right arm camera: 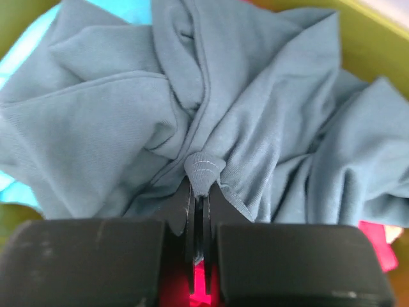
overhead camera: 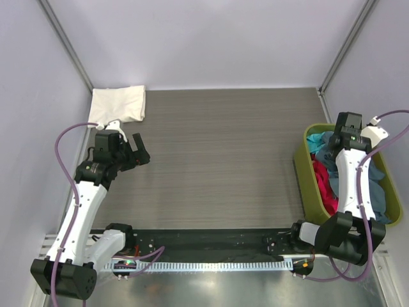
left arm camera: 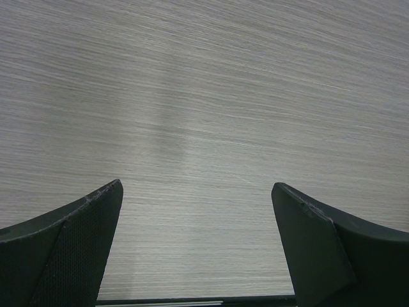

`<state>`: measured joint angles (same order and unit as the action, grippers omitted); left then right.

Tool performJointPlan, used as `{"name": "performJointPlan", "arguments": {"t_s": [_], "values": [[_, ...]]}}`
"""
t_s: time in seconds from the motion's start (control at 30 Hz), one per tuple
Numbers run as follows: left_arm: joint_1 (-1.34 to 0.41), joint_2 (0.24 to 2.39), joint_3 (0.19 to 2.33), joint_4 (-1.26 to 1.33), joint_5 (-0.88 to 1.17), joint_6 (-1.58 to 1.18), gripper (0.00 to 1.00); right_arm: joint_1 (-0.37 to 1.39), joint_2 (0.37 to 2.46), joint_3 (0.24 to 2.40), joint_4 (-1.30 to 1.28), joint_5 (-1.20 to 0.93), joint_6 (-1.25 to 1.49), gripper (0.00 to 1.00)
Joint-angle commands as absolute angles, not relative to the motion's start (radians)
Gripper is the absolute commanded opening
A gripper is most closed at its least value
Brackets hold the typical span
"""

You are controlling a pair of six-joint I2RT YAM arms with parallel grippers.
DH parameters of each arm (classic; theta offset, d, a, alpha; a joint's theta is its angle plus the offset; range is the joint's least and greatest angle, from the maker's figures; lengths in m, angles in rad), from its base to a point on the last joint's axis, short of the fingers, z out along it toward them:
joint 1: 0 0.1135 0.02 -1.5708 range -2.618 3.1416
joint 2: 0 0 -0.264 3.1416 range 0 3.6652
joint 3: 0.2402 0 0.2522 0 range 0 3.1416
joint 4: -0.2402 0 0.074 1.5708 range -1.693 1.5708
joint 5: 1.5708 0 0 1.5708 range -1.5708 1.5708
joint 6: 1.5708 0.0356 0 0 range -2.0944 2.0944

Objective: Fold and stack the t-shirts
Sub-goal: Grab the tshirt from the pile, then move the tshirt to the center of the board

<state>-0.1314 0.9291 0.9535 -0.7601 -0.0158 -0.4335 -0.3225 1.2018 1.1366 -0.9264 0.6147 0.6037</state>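
A folded cream-white t-shirt [overhead camera: 119, 104] lies at the table's far left corner. My left gripper [overhead camera: 131, 152] is open and empty, just in front of it, over bare table [left arm camera: 204, 128]. The slate-blue t-shirt [right arm camera: 211, 96] lies crumpled in the olive-green bin [overhead camera: 305, 176] at the right, on top of a pink-red shirt [overhead camera: 324, 188] and a turquoise one [right arm camera: 137, 9]. My right gripper [right arm camera: 203, 182] is shut on a hemmed fold of the slate-blue shirt, inside the bin [overhead camera: 345, 137].
The bin stands against the right wall, its near rim beside my right arm's base. A black strip and a metal rail run along the table's front edge [overhead camera: 211, 246]. Grey walls enclose the table on three sides.
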Motion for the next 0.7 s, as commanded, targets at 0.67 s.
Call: {"name": "performJointPlan", "arguments": {"t_s": [0.67], "values": [[-0.133,0.897,0.979,-0.762,-0.123,-0.433,1.00,0.410,1.424,1.966,-0.434,0.049,0.497,0.01]]}}
